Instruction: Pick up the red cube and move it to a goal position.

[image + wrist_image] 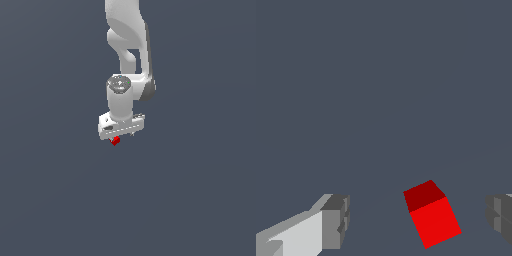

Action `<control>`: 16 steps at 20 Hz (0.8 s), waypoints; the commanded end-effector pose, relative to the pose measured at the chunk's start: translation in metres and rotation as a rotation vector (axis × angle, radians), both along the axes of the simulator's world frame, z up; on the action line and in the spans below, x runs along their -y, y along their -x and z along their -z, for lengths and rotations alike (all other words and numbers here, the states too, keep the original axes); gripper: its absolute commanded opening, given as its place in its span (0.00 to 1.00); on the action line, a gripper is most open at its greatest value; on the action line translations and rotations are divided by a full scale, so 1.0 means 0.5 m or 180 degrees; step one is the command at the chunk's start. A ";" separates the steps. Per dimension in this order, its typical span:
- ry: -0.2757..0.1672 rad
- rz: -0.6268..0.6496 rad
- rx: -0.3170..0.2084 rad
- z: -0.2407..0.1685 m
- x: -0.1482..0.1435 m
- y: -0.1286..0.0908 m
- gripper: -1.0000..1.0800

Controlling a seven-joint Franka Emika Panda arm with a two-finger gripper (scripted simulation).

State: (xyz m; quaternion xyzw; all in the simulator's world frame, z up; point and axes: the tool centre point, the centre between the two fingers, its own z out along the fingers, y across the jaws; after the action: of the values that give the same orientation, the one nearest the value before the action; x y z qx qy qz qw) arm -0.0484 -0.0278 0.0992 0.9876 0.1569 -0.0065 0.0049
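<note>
Wrist view: my gripper [416,225] stands wide, holding nothing; the cube [432,214] (turned askew to my pads) lies in the gap, nearer one finger [500,217] than the other, touching neither. Exterior view: cube [115,141] sits at 6 o'clock just beneath my gripper [119,136].

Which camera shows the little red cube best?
The wrist view: there the red cube is large, two faces visible, sitting between the open gripper's fingers, touching neither. In the exterior view it is only a tiny red speck under the gripper.
</note>
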 end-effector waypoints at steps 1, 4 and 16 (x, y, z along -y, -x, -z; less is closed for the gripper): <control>-0.0007 -0.0190 0.0005 0.022 0.010 0.014 0.96; -0.0016 -0.0411 0.0010 0.048 0.023 0.029 0.96; -0.0042 -0.1129 0.0026 0.135 0.075 0.068 0.96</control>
State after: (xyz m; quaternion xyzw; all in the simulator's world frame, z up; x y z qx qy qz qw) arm -0.0807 -0.0626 0.0358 0.9482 0.3176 -0.0012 0.0004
